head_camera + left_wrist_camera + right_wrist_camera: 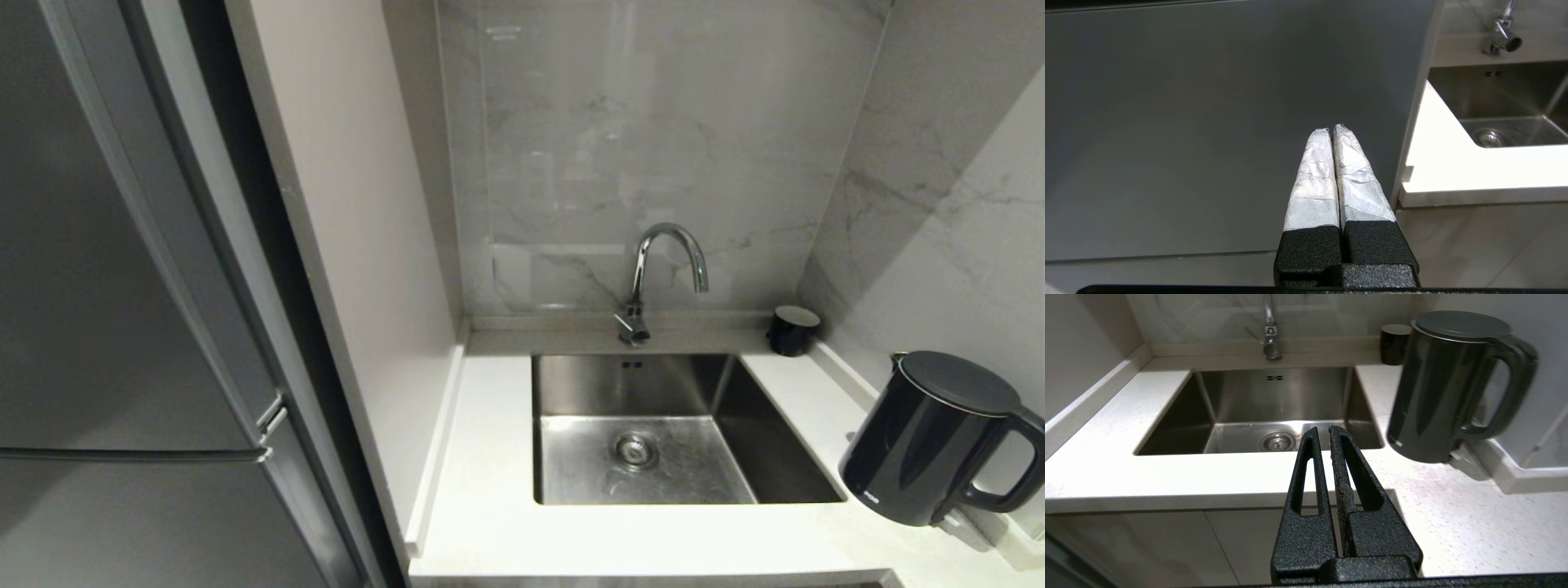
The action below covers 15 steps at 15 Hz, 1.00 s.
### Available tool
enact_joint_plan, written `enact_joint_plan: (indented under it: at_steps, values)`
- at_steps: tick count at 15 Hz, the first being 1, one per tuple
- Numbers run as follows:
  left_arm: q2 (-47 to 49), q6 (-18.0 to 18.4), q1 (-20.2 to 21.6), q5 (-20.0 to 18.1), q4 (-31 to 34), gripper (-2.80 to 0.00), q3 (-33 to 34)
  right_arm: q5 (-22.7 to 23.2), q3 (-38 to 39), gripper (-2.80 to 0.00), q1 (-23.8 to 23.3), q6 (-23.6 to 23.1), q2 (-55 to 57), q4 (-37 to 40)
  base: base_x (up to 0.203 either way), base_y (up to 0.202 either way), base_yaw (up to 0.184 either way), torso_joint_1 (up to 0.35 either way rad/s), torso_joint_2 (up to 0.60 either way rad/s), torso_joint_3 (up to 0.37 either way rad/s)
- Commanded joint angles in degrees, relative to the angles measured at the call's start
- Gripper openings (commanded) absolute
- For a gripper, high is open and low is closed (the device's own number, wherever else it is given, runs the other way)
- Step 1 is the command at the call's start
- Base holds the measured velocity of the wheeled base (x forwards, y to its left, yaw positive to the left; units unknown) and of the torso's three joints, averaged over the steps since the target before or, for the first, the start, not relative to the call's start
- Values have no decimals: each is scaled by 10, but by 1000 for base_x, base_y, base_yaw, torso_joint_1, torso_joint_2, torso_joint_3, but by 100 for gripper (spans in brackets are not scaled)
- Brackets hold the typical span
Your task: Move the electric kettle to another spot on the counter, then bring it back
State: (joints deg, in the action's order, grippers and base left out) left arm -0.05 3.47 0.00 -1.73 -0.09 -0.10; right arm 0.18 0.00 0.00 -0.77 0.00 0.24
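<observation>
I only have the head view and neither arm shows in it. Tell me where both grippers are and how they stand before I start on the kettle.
Observer: The right gripper is shut and empty, held out in front of the counter edge, short of the sink.
Operator: Say how the electric kettle sits relative to it.
Observer: In the right wrist view the electric kettle stands upright on the counter beyond the gripper and off to one side, apart from it, its loop handle turned away from the sink.
Operator: Now the left one.
Observer: The left gripper is shut too, its taped fingers pressed together, facing a grey panel beside the counter end, holding nothing.
</observation>
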Motion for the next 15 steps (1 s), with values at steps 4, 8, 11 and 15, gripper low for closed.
enact_joint_plan:
  at_steps: [4,8,11,15]
  values:
    - [1,0,0,0,0,-280,0,0,0,-280,0,0,0,-1,0,0,0,0,0,0]
    - [1,0,0,0,0,-280,0,0,0,-280,0,0,0,0,0,0,0,0,0,0]
    - [1,0,-1,0,0,-280,0,0,0,-280,0,0,0,0,0,0,0,0,0,0]
    - [1,0,-1,0,1,-280,0,0,0,-280,0,2,1,0,0,0,0,-66,158,83]
